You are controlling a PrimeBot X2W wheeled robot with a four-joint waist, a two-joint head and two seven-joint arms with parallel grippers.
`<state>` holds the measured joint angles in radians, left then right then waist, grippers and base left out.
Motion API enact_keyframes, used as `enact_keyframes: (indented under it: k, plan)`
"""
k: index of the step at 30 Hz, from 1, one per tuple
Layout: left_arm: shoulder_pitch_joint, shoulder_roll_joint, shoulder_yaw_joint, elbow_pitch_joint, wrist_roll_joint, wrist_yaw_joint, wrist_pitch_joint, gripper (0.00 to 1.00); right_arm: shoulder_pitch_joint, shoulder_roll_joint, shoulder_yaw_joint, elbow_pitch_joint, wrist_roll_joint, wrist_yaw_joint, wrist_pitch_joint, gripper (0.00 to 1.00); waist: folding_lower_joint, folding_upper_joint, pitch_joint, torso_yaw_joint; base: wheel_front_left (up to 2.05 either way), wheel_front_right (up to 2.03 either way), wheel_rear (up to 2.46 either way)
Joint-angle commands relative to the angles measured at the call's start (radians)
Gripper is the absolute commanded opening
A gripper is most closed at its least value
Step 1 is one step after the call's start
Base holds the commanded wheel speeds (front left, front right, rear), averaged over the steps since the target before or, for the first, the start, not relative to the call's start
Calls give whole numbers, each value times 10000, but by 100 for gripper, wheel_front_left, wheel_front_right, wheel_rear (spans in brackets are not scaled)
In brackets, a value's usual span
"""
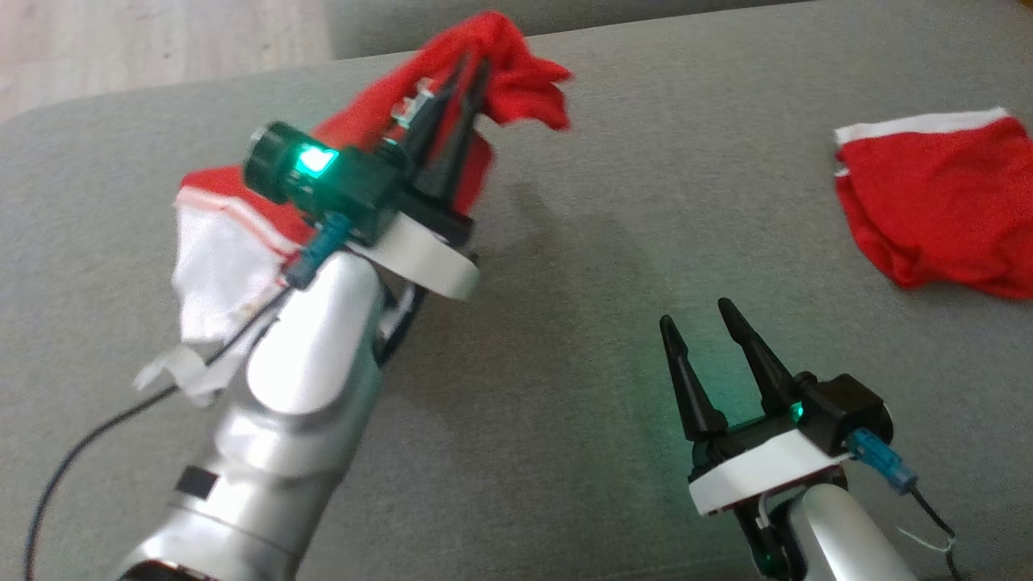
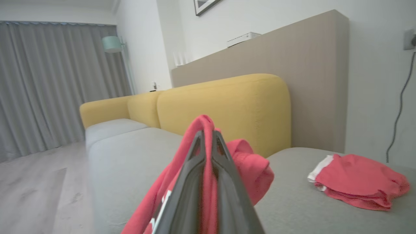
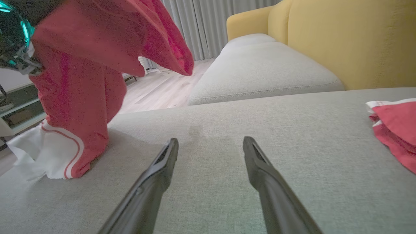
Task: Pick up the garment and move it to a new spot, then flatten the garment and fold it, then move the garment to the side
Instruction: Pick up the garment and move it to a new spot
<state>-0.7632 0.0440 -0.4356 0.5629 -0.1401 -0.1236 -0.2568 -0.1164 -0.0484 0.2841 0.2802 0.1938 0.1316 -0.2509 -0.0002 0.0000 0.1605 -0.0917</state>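
My left gripper [image 1: 476,66] is shut on a red garment [image 1: 529,77] with a white hem and red stripe. It holds a bunched fold of the cloth up above the grey sofa seat [image 1: 581,266] left of centre. In the left wrist view the red cloth [image 2: 250,162] drapes over both closed fingertips of the left gripper [image 2: 208,131]. The right wrist view shows the garment [image 3: 81,81] hanging, its white hem resting on the cushion. My right gripper [image 1: 694,312] stands open low at the right, nothing between its fingers [image 3: 169,152].
A second red garment [image 1: 936,210] with white trim lies folded at the right of the seat, also in the left wrist view [image 2: 357,180]. The yellow backrest [image 2: 227,104] rises behind. The seat's left edge drops to wooden floor [image 1: 121,40].
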Motion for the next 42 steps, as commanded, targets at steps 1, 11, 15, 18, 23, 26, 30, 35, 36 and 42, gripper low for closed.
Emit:
enact_keyframes:
  k: [1,11,15,18,23,26,30,35,36,42]
  plan:
    - [-70,115,-52,-518,-195,17,-46,0,-175,-18,207,-293,94,-9,-109,100,2,0,12,-370,0,0,0]
    - [72,65,-3888,-773,-2287,777,1233,100,-424,-18,599,-436,484,-9,-109,100,2,0,562,-1464,0,0,0]
    - [-65,64,-4537,-672,-2637,1080,1153,100,-428,-18,474,-446,508,-9,-109,100,2,0,549,-1433,0,0,0]
    - [-285,64,-4424,-455,-2746,1449,769,100,-367,-18,366,-425,432,-9,-109,100,2,0,400,-1223,0,0,0]
    - [-434,389,-3863,-162,-2741,1930,296,100,-291,-18,157,-414,299,-9,-109,100,2,0,124,-752,0,0,0]
    - [-98,1095,-3180,-253,-2870,2330,65,100,-256,-18,48,-427,182,-9,-109,100,2,0,-120,-422,0,0,0]
    - [1216,2139,-2074,-1070,-3094,2973,-37,100,-119,-18,-319,-466,133,-9,-109,100,2,0,-374,66,0,0,0]
    - [3502,2854,-1081,-2531,-3013,3389,-45,100,129,-18,-458,-429,-82,-9,-109,100,2,0,-592,590,0,0,0]
    - [3928,2867,-959,-2707,-3018,3411,-46,100,179,-18,-453,-405,-117,-9,-109,100,2,0,-640,672,0,0,0]
    - [5634,2514,-466,-3143,-3018,3314,-47,100,374,-18,-431,-342,-150,-9,-109,100,2,0,-804,899,0,0,0]
